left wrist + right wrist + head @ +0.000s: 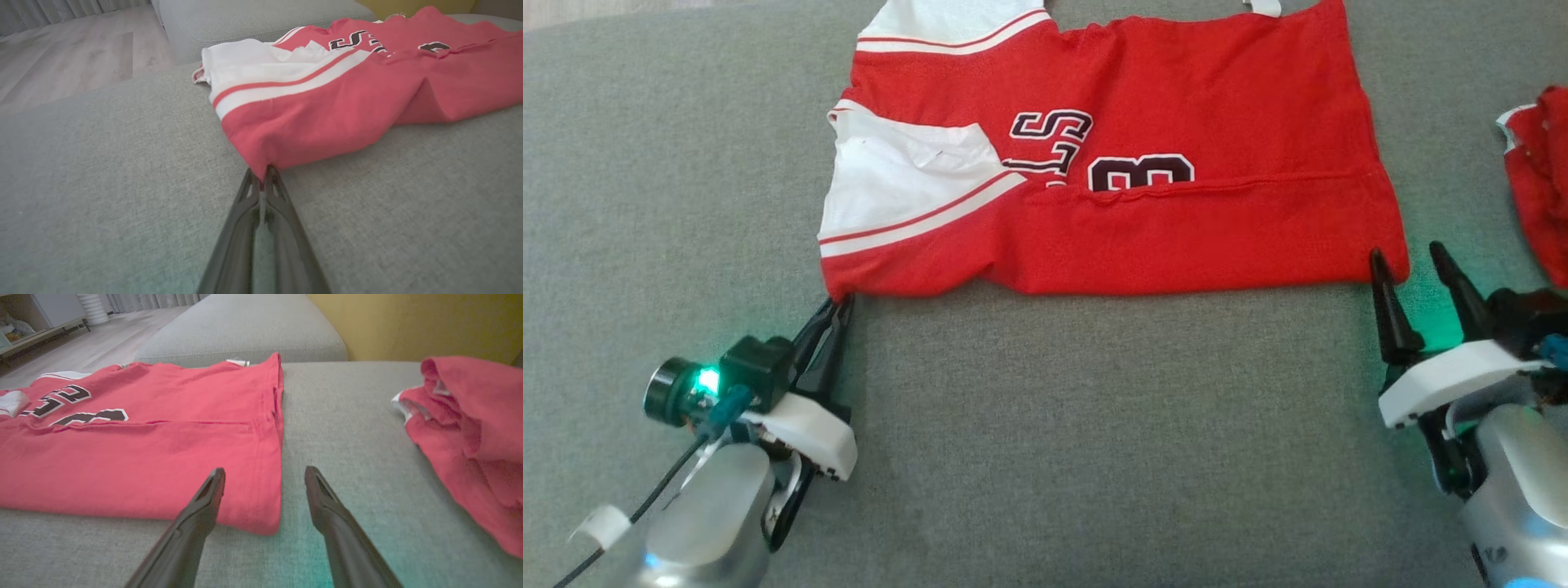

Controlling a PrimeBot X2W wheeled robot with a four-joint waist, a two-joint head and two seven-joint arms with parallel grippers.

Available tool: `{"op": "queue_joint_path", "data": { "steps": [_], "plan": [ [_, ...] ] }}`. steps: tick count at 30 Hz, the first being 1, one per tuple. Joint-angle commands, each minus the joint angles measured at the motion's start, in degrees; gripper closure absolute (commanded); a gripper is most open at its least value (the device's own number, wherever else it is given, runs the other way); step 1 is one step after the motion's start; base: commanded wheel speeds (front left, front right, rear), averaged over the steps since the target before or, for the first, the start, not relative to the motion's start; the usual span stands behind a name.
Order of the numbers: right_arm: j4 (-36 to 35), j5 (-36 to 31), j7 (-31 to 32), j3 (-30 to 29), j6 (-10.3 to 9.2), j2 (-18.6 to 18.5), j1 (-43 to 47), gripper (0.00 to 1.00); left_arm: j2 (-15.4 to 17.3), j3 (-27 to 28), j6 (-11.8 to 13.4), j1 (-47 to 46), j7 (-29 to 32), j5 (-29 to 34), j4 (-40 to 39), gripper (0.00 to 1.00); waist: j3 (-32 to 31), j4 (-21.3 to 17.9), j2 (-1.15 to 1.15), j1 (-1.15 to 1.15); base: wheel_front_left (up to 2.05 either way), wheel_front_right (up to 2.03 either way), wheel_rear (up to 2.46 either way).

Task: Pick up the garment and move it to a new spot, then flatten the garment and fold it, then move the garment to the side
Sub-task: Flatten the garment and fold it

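The garment (pixel 1160 204) is a red jersey with white sleeves and dark numbers, folded and lying on the grey cushion (pixel 1045 425). My left gripper (pixel 843 300) is shut on the garment's near left corner (pixel 261 169), its fingertips pinching the red cloth. My right gripper (pixel 1406 255) stands open at the garment's near right corner (pixel 265 522). Its left finger (pixel 210 490) is over the cloth edge and its right finger (pixel 316 486) is over bare cushion.
A second red garment (pixel 1539 180) lies bunched at the right edge of the cushion (pixel 474 428). Wood floor (pixel 61 61) lies beyond the cushion's left edge. A yellow wall (pixel 408 322) stands behind the cushion at the far right.
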Motion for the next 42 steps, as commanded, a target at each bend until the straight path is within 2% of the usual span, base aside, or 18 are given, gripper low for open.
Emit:
{"op": "queue_joint_path", "data": {
  "steps": [1,7,8,9,10,16,24,26,30,34,38,39,40,41,42],
  "plan": [
    [-0.3,0.7,-0.8,0.8,0.39,0.0,0.4,0.00,2.5,2.8,-0.1,-0.1,-0.3,0.5,-2.1,1.00,-0.1,0.2,0.00,-0.01,0.00,0.00,0.00],
    [4.8,2.2,-0.8,2.7,0.39,0.4,-1.0,0.00,3.8,4.1,-0.2,1.2,-0.3,1.2,-4.6,1.00,-0.5,1.2,0.00,-0.01,0.00,0.00,0.00],
    [5.4,2.7,-0.8,3.4,0.39,0.4,-1.3,0.26,3.9,4.2,-0.1,1.3,-0.3,1.4,-4.9,1.00,-0.5,1.3,0.00,-0.01,0.00,0.00,0.00],
    [5.9,3.1,-0.6,4.2,0.39,0.3,-1.5,0.84,4.0,4.3,-0.1,1.3,-0.3,1.5,-5.1,1.00,-0.6,1.5,0.00,-0.01,0.00,0.00,0.00],
    [6.4,3.5,-0.3,5.3,0.39,0.1,-1.6,1.00,4.0,4.4,-0.2,1.4,-0.3,1.6,-5.3,1.00,-0.7,1.6,0.00,-0.01,0.00,0.00,0.00],
    [5.8,7.0,0.3,9.8,0.39,-3.1,-1.2,1.00,4.3,4.4,-0.7,2.3,-0.3,2.1,-6.0,1.00,-1.5,2.4,0.00,-0.01,0.00,0.00,0.00],
    [-0.6,13.3,1.6,11.8,0.39,-11.0,3.3,1.00,5.7,5.4,-0.6,8.2,-0.2,-0.3,-11.0,1.00,-3.3,3.1,0.00,-0.01,0.00,0.00,0.00],
    [-3.4,14.7,2.7,11.2,0.39,-14.1,6.2,1.00,6.3,5.0,-0.2,11.6,0.4,-1.1,-14.2,1.00,-3.8,3.2,0.00,-0.01,0.00,0.00,0.00],
    [-7.0,16.1,3.6,9.2,0.39,-16.7,11.1,1.00,6.9,4.4,1.1,17.0,1.7,-2.0,-18.6,1.00,-4.7,3.6,0.00,-0.01,0.00,0.00,0.00],
    [-10.3,17.0,4.6,6.9,0.39,-18.2,17.2,1.00,7.4,4.0,2.8,22.4,2.6,-3.1,-22.7,1.00,-5.5,4.0,0.00,-0.01,0.00,0.00,0.00],
    [-12.3,17.0,5.7,4.7,0.39,-18.3,21.3,1.00,7.7,3.7,3.1,25.4,3.2,-4.2,-25.2,1.00,-6.0,4.1,0.00,-0.01,0.00,0.00,0.00],
    [-13.0,16.9,6.5,4.1,0.39,-18.1,22.5,0.96,7.8,3.4,3.1,26.0,3.5,-4.3,-25.7,1.00,-6.1,4.1,0.00,-0.01,0.00,0.00,0.00],
    [-13.7,16.7,7.1,3.7,0.39,-18.0,23.5,0.70,7.9,3.2,3.0,26.4,3.9,-4.5,-26.1,1.00,-6.2,4.1,0.00,-0.01,0.00,0.00,0.00],
    [-14.3,16.5,7.6,3.1,0.39,-17.8,24.3,0.05,7.9,2.9,3.0,26.7,4.5,-4.7,-26.3,1.00,-6.4,4.1,0.00,-0.01,0.00,0.00,0.00],
    [-14.8,16.3,8.0,2.4,0.39,-17.5,24.8,0.00,7.9,2.7,2.9,26.8,4.9,-4.8,-26.5,1.00,-6.6,4.1,0.00,-0.01,0.00,0.00,0.00]
  ]
}}
